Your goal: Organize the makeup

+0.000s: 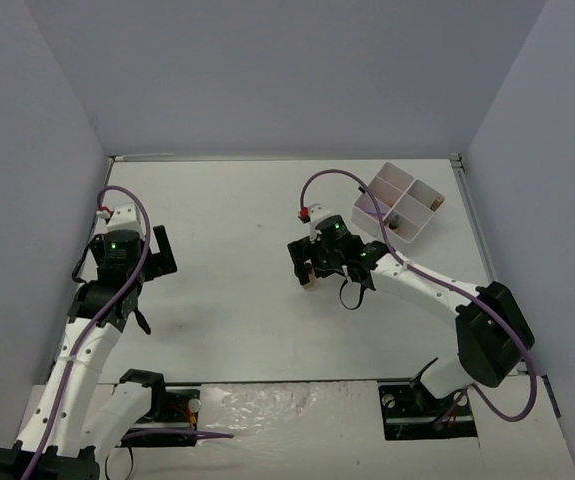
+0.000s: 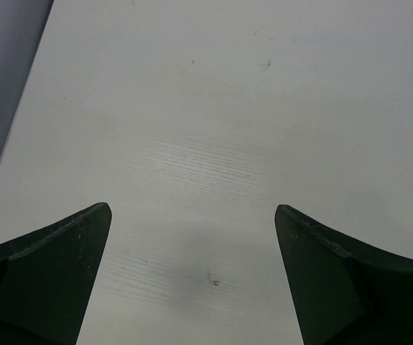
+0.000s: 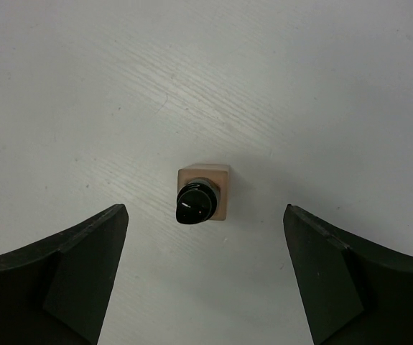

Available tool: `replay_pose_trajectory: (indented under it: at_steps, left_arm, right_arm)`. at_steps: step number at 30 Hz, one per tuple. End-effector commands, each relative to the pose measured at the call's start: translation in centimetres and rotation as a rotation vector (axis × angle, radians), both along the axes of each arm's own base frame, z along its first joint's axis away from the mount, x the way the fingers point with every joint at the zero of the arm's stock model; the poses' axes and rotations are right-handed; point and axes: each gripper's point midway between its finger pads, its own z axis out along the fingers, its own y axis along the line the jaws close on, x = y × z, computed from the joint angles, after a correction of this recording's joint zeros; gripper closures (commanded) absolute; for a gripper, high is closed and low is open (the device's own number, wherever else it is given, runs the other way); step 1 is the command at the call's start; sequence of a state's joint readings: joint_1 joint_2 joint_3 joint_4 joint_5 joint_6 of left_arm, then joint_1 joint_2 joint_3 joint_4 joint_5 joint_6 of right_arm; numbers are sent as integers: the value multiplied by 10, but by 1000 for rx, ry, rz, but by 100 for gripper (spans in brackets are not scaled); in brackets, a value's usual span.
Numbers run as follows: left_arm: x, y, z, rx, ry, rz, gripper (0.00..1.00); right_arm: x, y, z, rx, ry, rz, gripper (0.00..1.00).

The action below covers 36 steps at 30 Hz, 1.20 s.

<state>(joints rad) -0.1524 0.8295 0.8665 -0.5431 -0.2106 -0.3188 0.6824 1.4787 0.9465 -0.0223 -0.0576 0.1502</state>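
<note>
A tan square bottle with a black cap (image 3: 203, 194) stands upright on the white table, seen from above in the right wrist view. My right gripper (image 3: 205, 208) is open and hovers above it, one finger on each side, touching nothing. In the top view the bottle (image 1: 309, 283) shows just under the right gripper (image 1: 306, 270) near the table's middle. My left gripper (image 2: 192, 206) is open and empty over bare table; in the top view it (image 1: 163, 256) is at the left. Sponges and lipsticks are not in view.
The white four-compartment tray (image 1: 414, 187) sits tilted at the back right, with small dark items inside. Grey walls close in the table on the left, back and right.
</note>
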Motion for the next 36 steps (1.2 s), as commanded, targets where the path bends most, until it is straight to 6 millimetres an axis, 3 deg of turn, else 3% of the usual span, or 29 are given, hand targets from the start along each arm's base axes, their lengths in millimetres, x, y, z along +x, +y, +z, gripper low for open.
replay_pose_trajectory:
  at_steps: [1, 12, 31, 36]
  left_arm:
    - [5, 0, 1, 7, -8, -15, 3]
    - [12, 2, -9, 9, 23, -15, 3]
    - [15, 0, -13, -1, 39, -23, 3]
    - [16, -1, -15, -5, 49, -27, 3]
  right_arm:
    - [22, 12, 16, 44, -81, -36, 17]
    - [20, 16, -2, 33, -51, -47, 38]
    - [18, 13, -22, -13, -33, -59, 46]
    - [17, 12, -26, -22, -29, -57, 53]
